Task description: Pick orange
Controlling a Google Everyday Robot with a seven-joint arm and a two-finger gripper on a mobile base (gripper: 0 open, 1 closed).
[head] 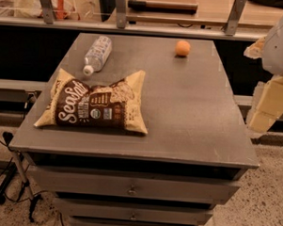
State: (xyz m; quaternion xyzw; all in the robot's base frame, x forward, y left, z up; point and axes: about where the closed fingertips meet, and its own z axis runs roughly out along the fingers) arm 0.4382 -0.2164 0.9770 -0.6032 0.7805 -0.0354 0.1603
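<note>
The orange is a small round fruit sitting on the far right part of the grey table top. My gripper is at the right edge of the view, off the table's right side and nearer to me than the orange. It hangs from the white arm and holds nothing that I can see. It is well apart from the orange.
A brown and cream Sea Salt chip bag lies flat on the left of the table. A clear plastic bottle lies on its side behind it. The table has drawers below. A counter with metal legs runs behind.
</note>
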